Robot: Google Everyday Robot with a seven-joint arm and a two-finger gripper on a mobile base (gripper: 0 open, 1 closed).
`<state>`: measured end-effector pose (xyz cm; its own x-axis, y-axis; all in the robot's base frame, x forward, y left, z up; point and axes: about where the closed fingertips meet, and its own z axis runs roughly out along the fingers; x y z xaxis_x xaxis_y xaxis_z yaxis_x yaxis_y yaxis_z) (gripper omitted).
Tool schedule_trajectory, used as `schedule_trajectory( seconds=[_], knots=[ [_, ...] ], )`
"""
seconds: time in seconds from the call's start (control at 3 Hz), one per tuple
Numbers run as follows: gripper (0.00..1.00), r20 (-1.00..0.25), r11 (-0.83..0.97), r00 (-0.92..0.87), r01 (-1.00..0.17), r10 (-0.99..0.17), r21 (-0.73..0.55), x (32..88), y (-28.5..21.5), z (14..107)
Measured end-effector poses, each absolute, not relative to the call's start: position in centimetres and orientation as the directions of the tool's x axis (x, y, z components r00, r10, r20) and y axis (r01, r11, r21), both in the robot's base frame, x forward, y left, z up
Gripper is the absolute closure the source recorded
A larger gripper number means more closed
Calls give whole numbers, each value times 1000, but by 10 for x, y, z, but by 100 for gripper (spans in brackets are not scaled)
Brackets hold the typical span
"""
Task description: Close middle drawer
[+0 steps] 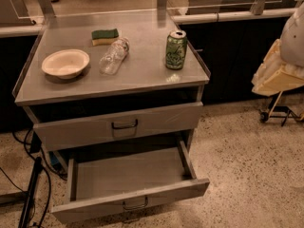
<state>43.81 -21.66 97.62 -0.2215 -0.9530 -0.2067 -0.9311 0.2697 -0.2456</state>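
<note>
The middle drawer is a wide, shallow grey metal drawer, pulled far out of the cabinet and empty. Its low front panel carries a small loop handle. Above it, the top drawer with the taller front panel stands slightly out. My arm with the gripper shows as white and cream parts at the right edge of the view. It is well to the right of the cabinet, about level with the cabinet top, and touches nothing.
On the cabinet top stand a white bowl, a clear plastic bottle lying on its side, a green sponge and a green can. Black cables hang at the lower left. A wheeled stand is at the right.
</note>
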Motion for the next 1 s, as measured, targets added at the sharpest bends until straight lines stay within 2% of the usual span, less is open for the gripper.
schedule_trajectory(
  seconds=[0.33, 0.67, 1.0],
  knots=[
    [93, -207, 270, -221, -931, -953, -246, 438, -217, 976],
    [100, -207, 270, -221, -931, -953, -246, 438, -217, 976],
    [100, -214, 275, -226, -933, -950, -233, 435, -216, 962]
  ],
)
